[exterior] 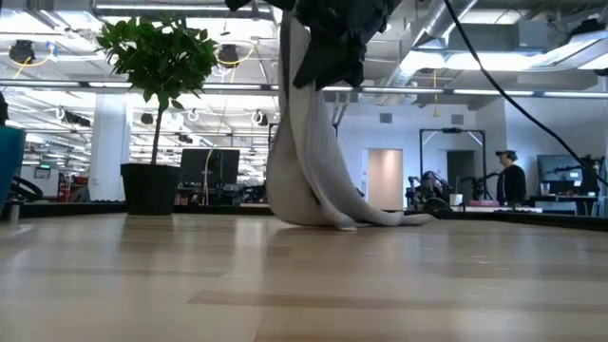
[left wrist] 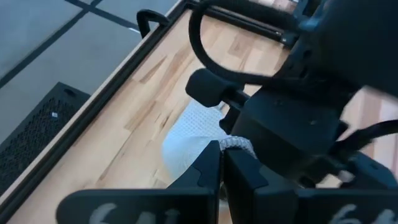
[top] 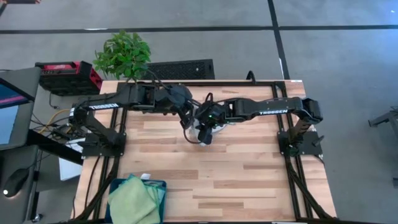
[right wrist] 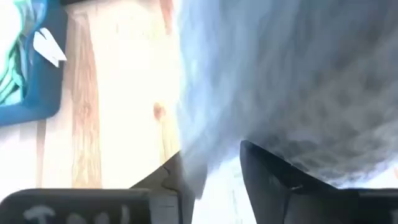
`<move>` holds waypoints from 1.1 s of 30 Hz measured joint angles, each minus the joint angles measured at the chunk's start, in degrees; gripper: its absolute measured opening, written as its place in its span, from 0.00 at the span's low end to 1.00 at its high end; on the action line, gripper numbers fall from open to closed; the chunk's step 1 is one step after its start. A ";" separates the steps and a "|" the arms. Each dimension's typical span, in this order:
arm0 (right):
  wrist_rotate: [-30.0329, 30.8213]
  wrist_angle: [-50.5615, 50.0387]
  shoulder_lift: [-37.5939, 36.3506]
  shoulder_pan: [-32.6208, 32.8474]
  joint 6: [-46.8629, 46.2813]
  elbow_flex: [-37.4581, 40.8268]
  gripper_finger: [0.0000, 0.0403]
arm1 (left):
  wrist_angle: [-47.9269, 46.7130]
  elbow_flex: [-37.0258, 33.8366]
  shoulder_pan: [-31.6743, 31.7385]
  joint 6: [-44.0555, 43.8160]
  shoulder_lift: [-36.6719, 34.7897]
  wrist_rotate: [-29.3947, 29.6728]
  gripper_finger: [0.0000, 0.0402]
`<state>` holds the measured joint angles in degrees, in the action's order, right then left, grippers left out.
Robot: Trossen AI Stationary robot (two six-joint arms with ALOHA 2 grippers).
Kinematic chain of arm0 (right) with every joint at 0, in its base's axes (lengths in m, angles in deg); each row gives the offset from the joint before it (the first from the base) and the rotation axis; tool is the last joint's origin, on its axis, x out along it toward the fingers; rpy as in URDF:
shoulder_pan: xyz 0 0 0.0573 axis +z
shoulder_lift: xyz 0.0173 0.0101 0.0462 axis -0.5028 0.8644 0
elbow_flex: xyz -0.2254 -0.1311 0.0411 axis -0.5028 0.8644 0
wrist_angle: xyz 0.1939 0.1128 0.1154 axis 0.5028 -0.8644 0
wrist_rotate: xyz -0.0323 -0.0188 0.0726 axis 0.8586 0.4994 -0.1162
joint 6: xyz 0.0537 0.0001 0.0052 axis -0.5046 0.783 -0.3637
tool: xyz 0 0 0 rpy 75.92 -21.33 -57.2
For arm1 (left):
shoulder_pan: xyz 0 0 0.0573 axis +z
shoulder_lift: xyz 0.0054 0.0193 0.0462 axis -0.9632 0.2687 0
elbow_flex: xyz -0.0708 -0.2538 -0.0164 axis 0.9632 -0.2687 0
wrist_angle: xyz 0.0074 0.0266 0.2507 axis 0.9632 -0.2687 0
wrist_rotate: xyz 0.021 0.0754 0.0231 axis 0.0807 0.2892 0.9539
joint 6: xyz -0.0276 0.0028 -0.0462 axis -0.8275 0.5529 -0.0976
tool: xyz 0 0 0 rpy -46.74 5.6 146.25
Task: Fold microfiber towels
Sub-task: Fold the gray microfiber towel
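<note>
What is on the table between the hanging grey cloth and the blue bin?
Nothing: in the high view only bare wood lies between the grey towel and the blue bin.

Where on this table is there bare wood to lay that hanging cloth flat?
The broad wood between the teal bin and the right arm's base is bare. It is crowded at the far middle, where both grippers meet around the hanging grey towel.
</note>
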<state>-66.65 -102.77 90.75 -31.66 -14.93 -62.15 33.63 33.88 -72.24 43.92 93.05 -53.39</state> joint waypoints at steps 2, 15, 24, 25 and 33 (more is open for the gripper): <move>0.18 0.18 0.01 0.00 -1.05 0.03 0.34 | -0.46 1.40 0.00 -0.18 0.03 0.04 0.00; 0.81 0.21 0.47 0.62 -7.46 -0.01 0.25 | -5.64 5.39 -0.02 -1.14 0.03 1.08 0.00; 0.57 -0.12 0.42 1.99 -9.03 0.00 0.06 | -6.34 5.46 0.01 -1.33 0.03 1.14 0.00; 0.58 -0.53 0.21 2.22 -8.90 0.04 0.04 | -6.95 5.48 0.02 -1.34 0.02 1.23 0.00; 0.59 -11.25 -5.83 2.62 -8.44 0.06 0.01 | -16.56 5.48 0.01 -4.70 -0.01 2.24 0.00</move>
<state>-66.06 -114.03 84.92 -29.04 -23.37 -62.09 17.07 39.36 -72.23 39.22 93.03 -51.14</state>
